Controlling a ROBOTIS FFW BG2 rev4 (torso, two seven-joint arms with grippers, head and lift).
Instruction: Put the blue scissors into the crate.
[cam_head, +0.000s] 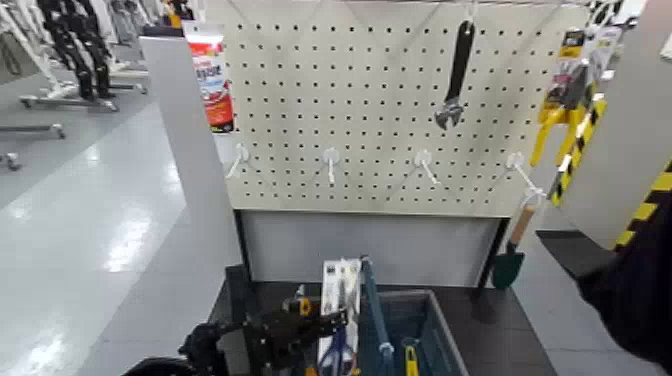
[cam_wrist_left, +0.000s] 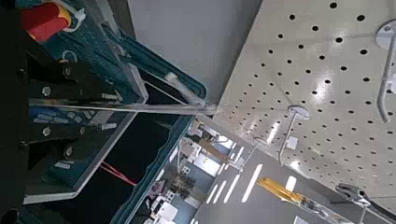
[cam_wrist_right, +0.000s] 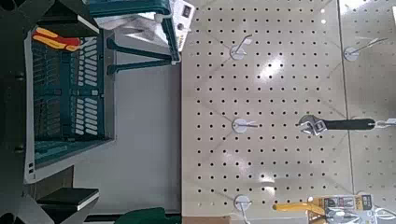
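The blue scissors (cam_head: 339, 292) are fixed to a tall white card that stands upright over the left end of the grey-blue crate (cam_head: 441, 332). Their blue handles show low on the card. My left gripper (cam_head: 320, 324) reaches in from the left and is starting to open and let go of the card. In the left wrist view the card (cam_wrist_left: 168, 105) shows edge-on as a thin line between the dark fingers (cam_wrist_left: 84, 79), with the crate rim (cam_wrist_left: 182, 86) just beyond. My right gripper (cam_wrist_right: 7, 112) hangs high on the right, open and holding nothing, and points level towards the pegboard.
A white pegboard (cam_head: 380, 110) rises behind the crate. It carries a black wrench (cam_head: 456, 78), yellow-handled pliers (cam_head: 567, 95), a red and white pack (cam_head: 211, 78) and bare hooks. A green trowel (cam_head: 510, 258) hangs lower right. A red and yellow tool (cam_wrist_right: 51, 39) lies in the crate.
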